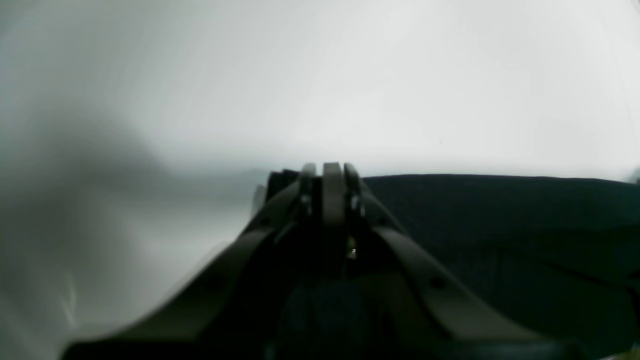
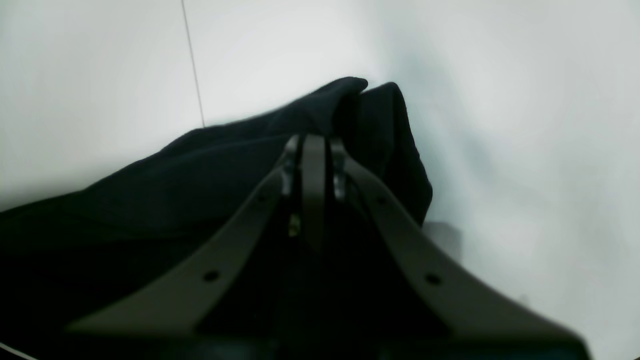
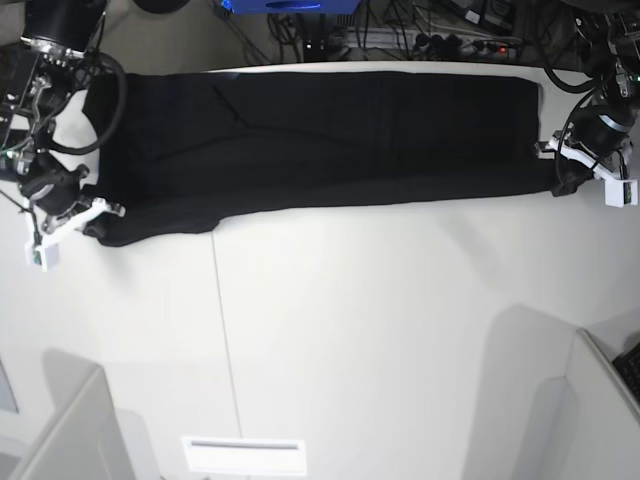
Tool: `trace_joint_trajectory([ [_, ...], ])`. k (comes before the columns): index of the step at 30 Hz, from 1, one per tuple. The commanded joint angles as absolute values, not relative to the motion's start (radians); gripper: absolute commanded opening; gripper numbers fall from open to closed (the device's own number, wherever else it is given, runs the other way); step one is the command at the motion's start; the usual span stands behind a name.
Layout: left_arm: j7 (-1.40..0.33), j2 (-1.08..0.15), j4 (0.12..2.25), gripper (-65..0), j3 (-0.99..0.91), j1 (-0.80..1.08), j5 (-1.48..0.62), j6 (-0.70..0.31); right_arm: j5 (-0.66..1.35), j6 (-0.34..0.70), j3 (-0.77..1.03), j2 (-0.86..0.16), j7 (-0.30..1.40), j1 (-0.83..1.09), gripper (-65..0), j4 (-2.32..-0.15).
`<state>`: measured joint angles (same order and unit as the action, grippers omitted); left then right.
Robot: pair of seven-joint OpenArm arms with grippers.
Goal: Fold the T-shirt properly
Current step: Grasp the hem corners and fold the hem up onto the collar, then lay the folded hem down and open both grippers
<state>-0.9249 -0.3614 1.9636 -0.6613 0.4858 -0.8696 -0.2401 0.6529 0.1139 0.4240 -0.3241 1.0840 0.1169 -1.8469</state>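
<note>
The T-shirt (image 3: 320, 135) lies stretched in a long black band across the far part of the white bench (image 3: 380, 330). The left gripper (image 1: 332, 172) has its fingers closed on the cloth edge at 1 end. The right gripper (image 2: 314, 142) has its fingers closed on a bunched fold at the other end.

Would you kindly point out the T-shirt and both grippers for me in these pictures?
T-shirt (image 3: 330, 140): base view, middle of the black cloth stretched across the table.
Left gripper (image 1: 330, 172): left wrist view, closed fingertips at the cloth's edge.
Right gripper (image 2: 314, 142): right wrist view, closed fingertips pinching a bunched corner.
</note>
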Motion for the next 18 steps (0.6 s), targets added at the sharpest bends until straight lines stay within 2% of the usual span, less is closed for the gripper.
trace_joint_trajectory([
  [1,-0.905,-0.381,1.982,-65.0,-0.670,0.490,-0.881,-0.243,0.661,0.117,0.443,-0.340,1.078,0.116,-65.0,-1.879],
  [8,-0.905,-0.380,1.982,-65.0,-0.670,0.510,-0.881,-0.243,0.661,0.122,0.541,-0.285,1.141,0.189,-65.0,-1.959],
  [18,-0.908,-0.381,1.982,-65.0,-0.670,0.532,-0.881,-0.243,0.661,0.122,0.545,-0.260,1.142,0.294,-65.0,-2.011],
])
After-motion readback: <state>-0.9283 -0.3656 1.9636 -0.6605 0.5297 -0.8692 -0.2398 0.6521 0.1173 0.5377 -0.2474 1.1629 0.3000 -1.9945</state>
